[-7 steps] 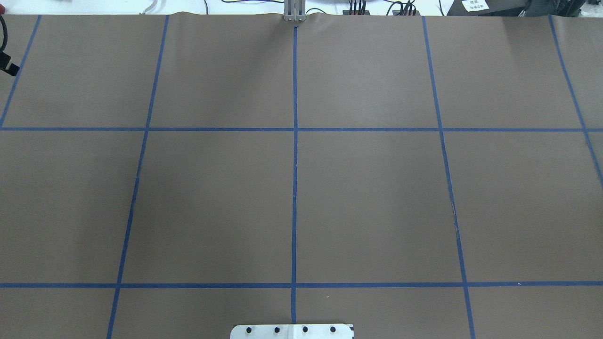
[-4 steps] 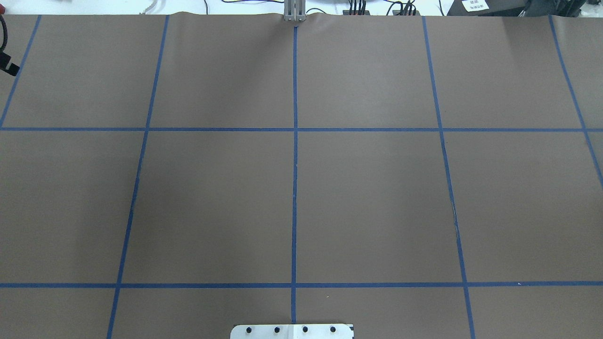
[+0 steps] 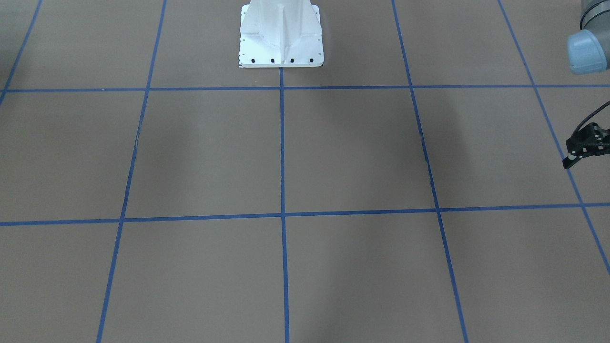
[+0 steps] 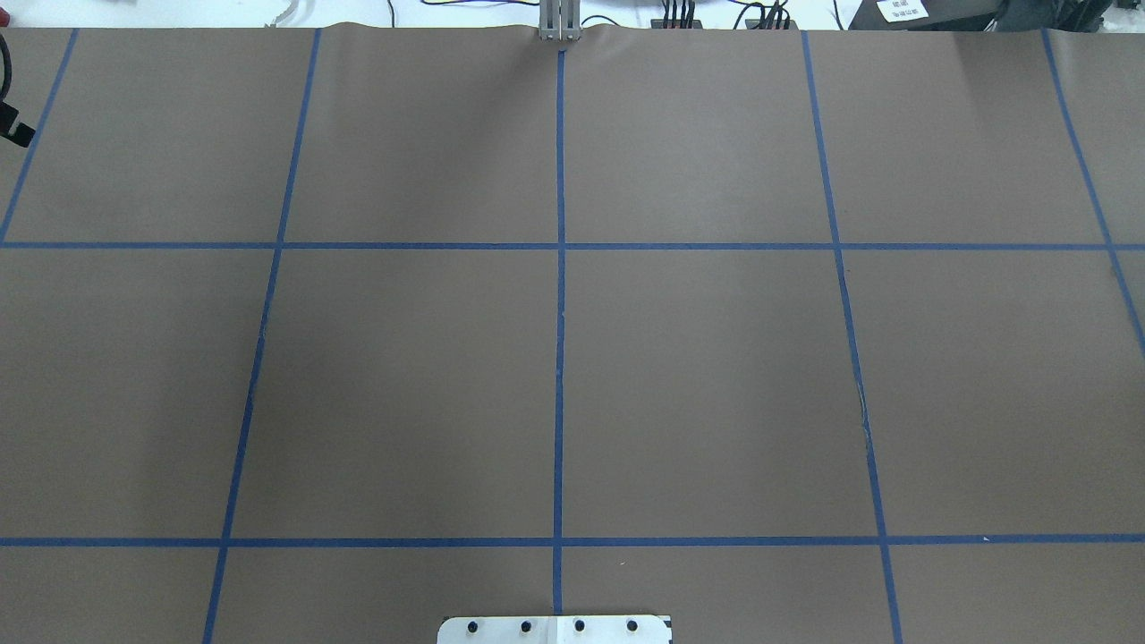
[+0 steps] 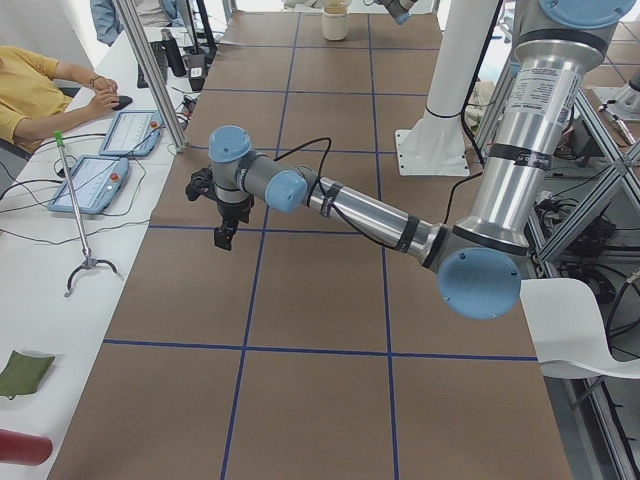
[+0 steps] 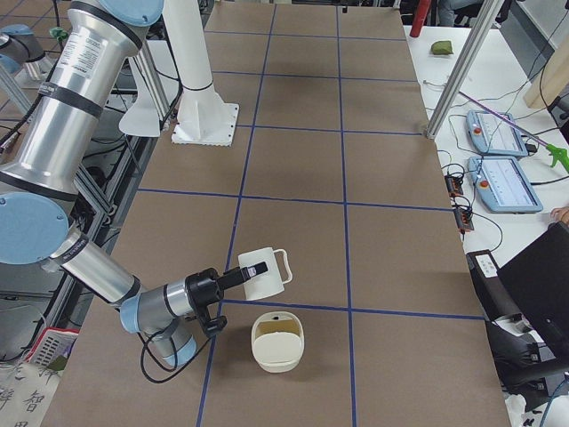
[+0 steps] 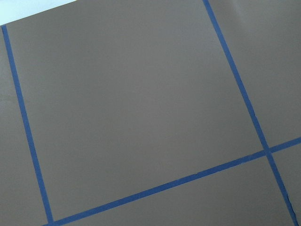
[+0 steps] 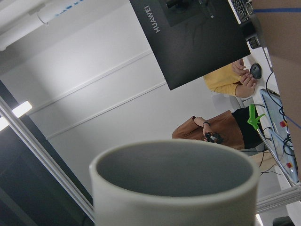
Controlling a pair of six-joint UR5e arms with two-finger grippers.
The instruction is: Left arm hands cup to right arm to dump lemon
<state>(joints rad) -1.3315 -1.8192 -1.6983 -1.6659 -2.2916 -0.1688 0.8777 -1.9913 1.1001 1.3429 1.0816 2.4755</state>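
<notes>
Exterior right view, right end effector (image 6: pixel 250 274): it meets the side of the cup (image 6: pixel 267 274) and carries it clear of the surface (image 6: pixel 391 267). We cannot tell how far apart its fingers stand.
Cup: its handle points away from the arm. The right wrist view shows only its grey rim (image 8: pixel 174 162), close up.
Nearby: a cream tub (image 6: pixel 276 358) stands on the surface near the cup. We cannot tell whether the cup hangs over it or beside it.
Lemon: the tub's inside looks yellowish, but we cannot make out a lemon.
Right arm: it reaches low across the near end of the surface, forearm nearly level.
Left end effector (image 5: pixel 223 236): it points down above the surface, well apart from the cup. We see nothing in it and cannot tell its opening.
Left arm: it is stretched out level towards the operators' side.
Around: a white pedestal (image 3: pixel 281 38), blue tape lines, and a person's yellow sleeve (image 5: pixel 25 85) beside two pendants (image 5: pixel 110 150).
</notes>
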